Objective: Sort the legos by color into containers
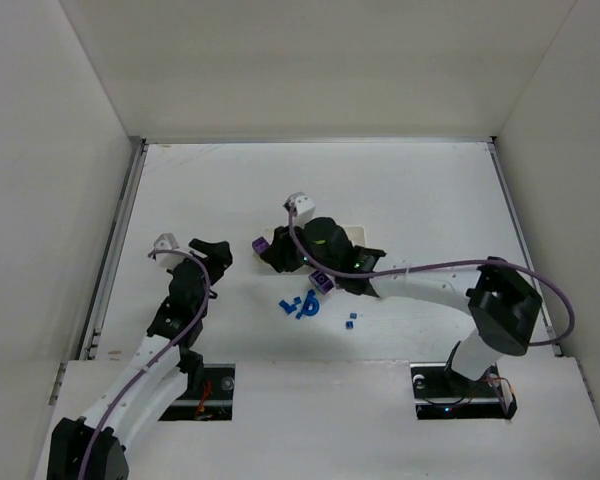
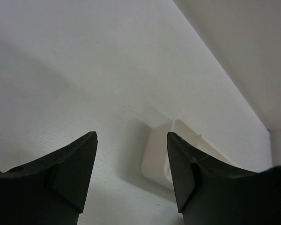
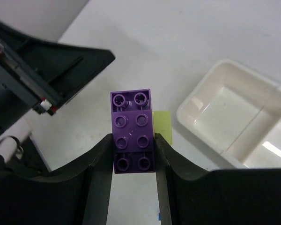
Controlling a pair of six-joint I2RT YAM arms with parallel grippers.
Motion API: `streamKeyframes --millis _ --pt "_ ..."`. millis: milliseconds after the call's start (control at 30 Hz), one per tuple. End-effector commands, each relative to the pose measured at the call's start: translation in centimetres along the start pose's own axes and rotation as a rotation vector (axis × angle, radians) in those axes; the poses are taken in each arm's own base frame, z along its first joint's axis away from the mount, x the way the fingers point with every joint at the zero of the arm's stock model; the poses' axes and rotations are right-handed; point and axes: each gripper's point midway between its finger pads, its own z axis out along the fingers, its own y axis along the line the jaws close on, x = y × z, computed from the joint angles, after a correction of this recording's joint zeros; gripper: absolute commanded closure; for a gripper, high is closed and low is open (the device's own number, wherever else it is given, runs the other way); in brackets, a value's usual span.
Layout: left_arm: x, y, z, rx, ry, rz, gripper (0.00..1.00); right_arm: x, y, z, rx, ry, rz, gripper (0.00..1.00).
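Right claw [image 3: 133, 140] grips a purple studded plastic brick [image 3: 132, 123] near the white divided tray [image 3: 225, 115]. I see the left claw [image 2: 131, 159] released, empty.

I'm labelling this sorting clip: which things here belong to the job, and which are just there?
Job:
purple brick, held in the right gripper
yellow-green brick
blue bricks
white tray

Not the job:
enclosure walls
purple arm cable

table [image 1: 410, 190]: white, flat | walls [image 1: 320, 60]: white, three sides | rail [image 1: 115, 240]: along left table edge
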Motion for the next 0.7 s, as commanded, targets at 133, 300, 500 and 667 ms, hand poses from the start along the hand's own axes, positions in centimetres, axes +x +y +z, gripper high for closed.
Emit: streamKeyframes --millis 133,300,500,667 --pt "-2.3 -9.4 -1.9 0.205 0.154 -0.446 0.4 -6.3 -0.9 -2.9 -0.072 -0.213 0.174 0.74" --pt "-1.5 -12.9 -2.3 0.266 0.353 -0.694 0.41 -8.8 -2.0 -3.6 -0.117 -0.326 0.194 0.74" --pt "-1.1 -15.0 -3.2 0.31 0.448 -0.811 0.45 -11.8 -1.6 -4.2 -0.194 -0.46 0.246 0.74" --pt "-0.9 -15.5 -3.7 0.316 0.46 -0.861 0.46 -12.4 -2.1 -3.1 -0.185 -0.519 0.245 0.74"
